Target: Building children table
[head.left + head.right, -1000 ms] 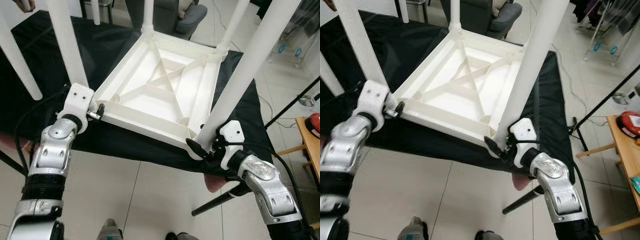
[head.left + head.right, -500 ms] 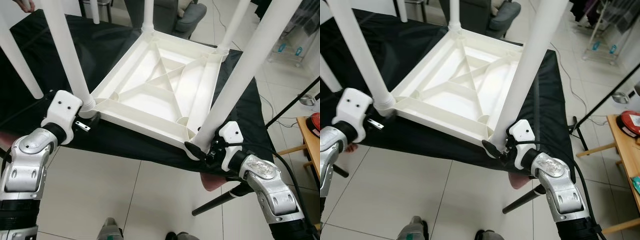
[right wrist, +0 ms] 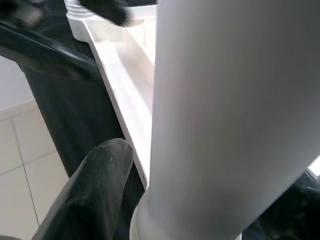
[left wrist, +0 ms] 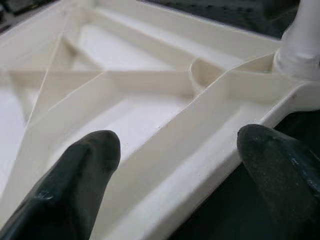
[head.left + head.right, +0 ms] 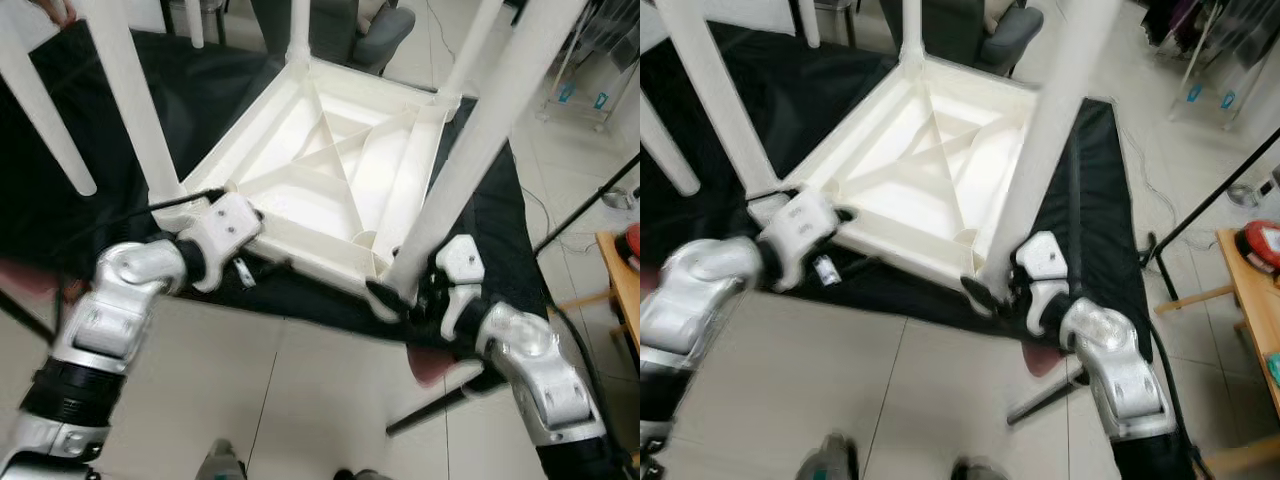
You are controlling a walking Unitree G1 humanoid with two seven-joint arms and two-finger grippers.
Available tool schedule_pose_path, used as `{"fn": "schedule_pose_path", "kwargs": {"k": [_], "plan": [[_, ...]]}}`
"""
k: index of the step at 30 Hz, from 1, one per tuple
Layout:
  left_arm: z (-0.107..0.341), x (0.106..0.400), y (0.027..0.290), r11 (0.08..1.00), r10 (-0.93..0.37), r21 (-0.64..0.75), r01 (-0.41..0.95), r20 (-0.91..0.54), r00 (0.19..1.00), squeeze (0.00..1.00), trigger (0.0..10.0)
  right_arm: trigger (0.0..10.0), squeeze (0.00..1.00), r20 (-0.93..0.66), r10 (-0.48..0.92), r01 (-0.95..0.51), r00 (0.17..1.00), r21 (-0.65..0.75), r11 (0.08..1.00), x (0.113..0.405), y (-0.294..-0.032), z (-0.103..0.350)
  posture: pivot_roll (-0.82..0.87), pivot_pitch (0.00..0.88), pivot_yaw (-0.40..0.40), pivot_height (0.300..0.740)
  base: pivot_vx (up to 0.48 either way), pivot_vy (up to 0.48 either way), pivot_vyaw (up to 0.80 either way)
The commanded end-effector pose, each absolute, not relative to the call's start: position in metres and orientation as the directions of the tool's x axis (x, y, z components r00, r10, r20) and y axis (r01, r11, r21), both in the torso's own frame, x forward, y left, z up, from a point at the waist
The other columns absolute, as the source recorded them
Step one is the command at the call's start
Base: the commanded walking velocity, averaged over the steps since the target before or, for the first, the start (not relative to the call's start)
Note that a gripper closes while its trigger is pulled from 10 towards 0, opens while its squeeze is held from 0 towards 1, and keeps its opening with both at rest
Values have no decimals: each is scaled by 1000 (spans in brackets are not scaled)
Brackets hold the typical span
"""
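Children's table [image 5: 330, 190] lies upside down on the black-draped surface [image 5: 215, 95]. Right gripper [image 5: 400, 298] is open around the near leg [image 5: 480, 150]; left gripper [image 4: 180, 170], fingers apart, straddles the rim. A sideways tug could wrench the leg loose.

The left gripper [image 4: 177, 175] is spread wide — one black finger [image 4: 75, 185] hangs over the ribbed inside of the white table underside [image 4: 125, 115], the other finger [image 4: 280, 165] sits outside its edge, above the dark cloth [image 4: 215, 220]. The outer rim [image 4: 200, 185] of the upturned tabletop runs slantwise between the two fingers, and neither can be seen touching it. Within the rim, shallow walls and thin diagonal ribs [image 4: 60, 85] divide the plastic into compartments, with a small curved pocket [image 4: 210, 75] where several ribs meet. At the far corner a round white table leg [image 4: 300, 45] stands in its socket — only its base is in frame.
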State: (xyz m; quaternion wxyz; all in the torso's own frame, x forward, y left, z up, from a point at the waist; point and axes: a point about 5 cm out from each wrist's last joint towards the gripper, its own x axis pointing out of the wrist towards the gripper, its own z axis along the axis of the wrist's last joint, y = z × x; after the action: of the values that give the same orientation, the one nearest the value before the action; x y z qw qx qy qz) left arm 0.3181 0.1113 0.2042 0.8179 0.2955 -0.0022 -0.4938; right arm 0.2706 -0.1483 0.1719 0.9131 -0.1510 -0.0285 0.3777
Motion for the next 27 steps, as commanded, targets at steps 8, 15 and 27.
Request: {"fn": "schedule_pose_path", "kwargs": {"k": [8,15,27], "plan": [[188,333,70,98,-846,440,893,-436,307,0,10000,10000,0,-68,713,-698,698,-289,655,264,-144,172,153,139,-35,740,0,0,0],[171,328,73,-23,-825,345,938,-537,177,0,10000,10000,0,-66,699,-685,712,-284,670,261,-147,172,136,144,-23,740,0,0,0],[150,336,82,-91,-777,285,954,-620,112,0,2471,10000,0,-64,702,-687,709,-284,668,264,-145,174,146,147,-31,740,0,0,0]]}}
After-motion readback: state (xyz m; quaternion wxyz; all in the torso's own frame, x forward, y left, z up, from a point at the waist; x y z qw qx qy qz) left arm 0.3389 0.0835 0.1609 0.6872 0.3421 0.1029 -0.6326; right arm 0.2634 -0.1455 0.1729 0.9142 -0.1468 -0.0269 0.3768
